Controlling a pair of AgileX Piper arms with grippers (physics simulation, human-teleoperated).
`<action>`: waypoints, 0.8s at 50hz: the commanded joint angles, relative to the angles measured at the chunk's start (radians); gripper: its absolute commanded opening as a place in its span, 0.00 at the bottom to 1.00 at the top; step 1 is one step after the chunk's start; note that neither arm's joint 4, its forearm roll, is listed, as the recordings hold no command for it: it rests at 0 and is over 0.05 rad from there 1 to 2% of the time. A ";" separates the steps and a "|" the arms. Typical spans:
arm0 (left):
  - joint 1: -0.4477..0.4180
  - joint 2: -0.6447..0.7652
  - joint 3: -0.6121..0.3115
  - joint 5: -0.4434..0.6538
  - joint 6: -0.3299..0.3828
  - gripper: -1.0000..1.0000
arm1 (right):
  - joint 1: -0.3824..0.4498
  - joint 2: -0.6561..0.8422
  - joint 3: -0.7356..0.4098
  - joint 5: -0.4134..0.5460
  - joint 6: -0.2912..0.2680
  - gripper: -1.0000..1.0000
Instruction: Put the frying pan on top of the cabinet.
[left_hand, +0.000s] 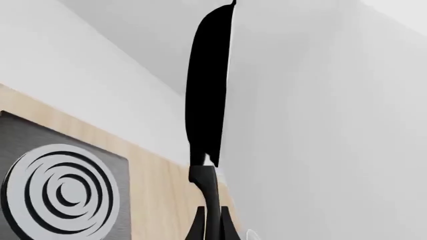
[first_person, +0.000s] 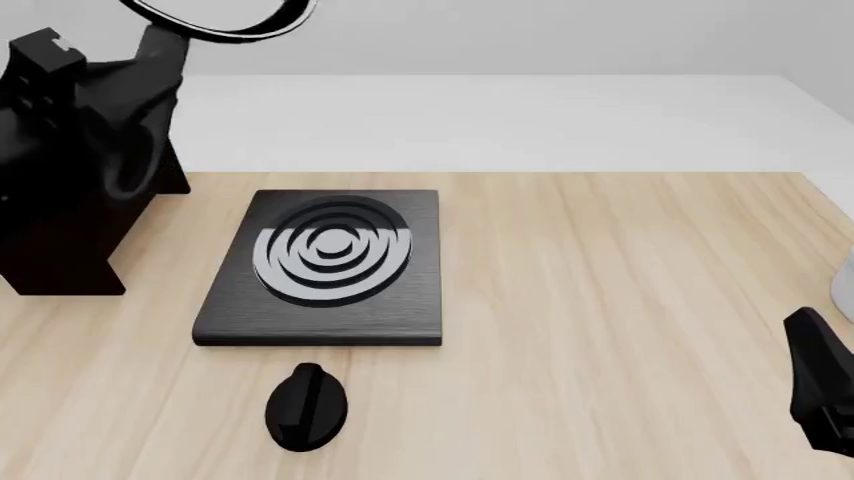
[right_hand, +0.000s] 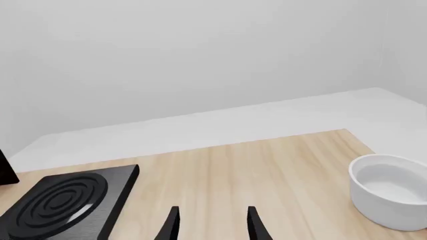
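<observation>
Carrying the pan (left_hand: 210, 85) by its handle in the closed left gripper (left_hand: 212, 225), raised clear of the table (first_person: 601, 300) above the cabinet (first_person: 60, 200). Idling with the right gripper (right_hand: 210, 225) parted, holding nothing. Lifting apparently done; lowering and releasing onto the cabinet top remaining.

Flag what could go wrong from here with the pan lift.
1. The left gripper pinches only the end of the long handle of the round black frying pan, which stands edge-on: it could swing or slip.
2. In the front view the left arm hides most of the near-black wooden cabinet, so the pan could land badly.
</observation>
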 joint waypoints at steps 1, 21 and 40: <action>0.096 -0.041 0.015 -0.026 -0.080 0.00 | 0.001 0.000 0.001 0.001 0.000 1.00; 0.261 -0.076 0.053 -0.014 -0.141 0.00 | 0.001 0.001 0.020 -0.018 -0.001 1.00; 0.394 -0.079 0.089 -0.061 -0.216 0.00 | 0.006 0.002 0.021 -0.014 -0.010 1.00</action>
